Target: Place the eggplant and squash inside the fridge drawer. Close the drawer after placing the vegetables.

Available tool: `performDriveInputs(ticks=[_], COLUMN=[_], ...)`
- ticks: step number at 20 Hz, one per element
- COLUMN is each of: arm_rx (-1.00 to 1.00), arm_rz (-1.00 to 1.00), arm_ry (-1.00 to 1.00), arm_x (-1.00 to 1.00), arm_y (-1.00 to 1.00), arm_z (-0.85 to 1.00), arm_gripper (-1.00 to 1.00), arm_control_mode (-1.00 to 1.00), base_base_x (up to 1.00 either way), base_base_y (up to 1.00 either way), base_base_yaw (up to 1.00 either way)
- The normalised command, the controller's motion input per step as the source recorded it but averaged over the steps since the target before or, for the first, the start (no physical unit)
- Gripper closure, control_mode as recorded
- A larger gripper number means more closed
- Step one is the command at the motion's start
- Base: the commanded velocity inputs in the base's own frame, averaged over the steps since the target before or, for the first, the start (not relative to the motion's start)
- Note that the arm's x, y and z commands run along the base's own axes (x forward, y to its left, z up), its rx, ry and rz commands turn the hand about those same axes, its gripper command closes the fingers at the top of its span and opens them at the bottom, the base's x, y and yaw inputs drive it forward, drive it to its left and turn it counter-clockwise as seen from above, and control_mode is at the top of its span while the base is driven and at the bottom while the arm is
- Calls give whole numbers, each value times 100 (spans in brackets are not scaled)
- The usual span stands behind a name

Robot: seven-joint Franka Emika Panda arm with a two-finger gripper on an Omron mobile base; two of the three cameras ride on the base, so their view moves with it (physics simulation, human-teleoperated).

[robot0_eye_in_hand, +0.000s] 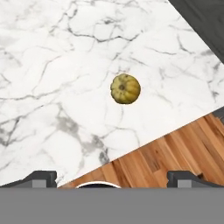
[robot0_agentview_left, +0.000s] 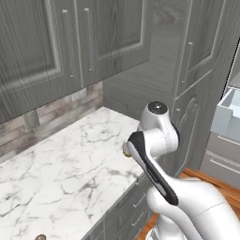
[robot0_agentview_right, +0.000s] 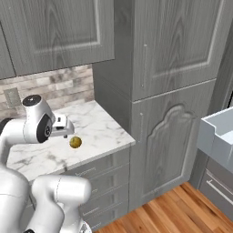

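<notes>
Item: squash (robot0_eye_in_hand: 125, 89), small, yellow-green, on marble counter (robot0_eye_in_hand: 52, 78) near its front edge. Gripper (robot0_eye_in_hand: 112, 178) above, fingers spread wide, empty. Advice: centre over squash, descend straight, close gently.

A kitchen: grey panelled cabinets (robot0_agentview_right: 159, 45), marble counter (robot0_agentview_left: 61, 178), brick backsplash (robot0_agentview_right: 50, 88), wood floor (robot0_agentview_right: 177, 211).

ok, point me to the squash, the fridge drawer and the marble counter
squash (robot0_eye_in_hand: 125, 89): hand view, middle of its ribbed yellow top.
fridge drawer (robot0_agentview_right: 214, 136): right base view, its pale front wall.
marble counter (robot0_agentview_left: 70, 168): left base view, a bare patch of the top.
</notes>
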Motion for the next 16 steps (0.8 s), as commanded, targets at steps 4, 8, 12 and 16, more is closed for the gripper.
performDriveInputs(ticks=[4, 8, 12, 16], arm_rx=[0, 0, 0, 0], arm_rz=[0, 0, 0, 0], arm_ry=[0, 0, 0, 0], arm_x=[27, 18, 13, 15], arm_y=[0, 0, 0, 0], arm_z=[-29, -26, -26, -20], arm_gripper=[-100, -100, -100, -100], arm_control_mode=[-100, -100, -100, -100], base_base_x=[0, 0, 0, 0], base_base_y=[0, 0, 0, 0], base_base_yaw=[0, 0, 0, 0])
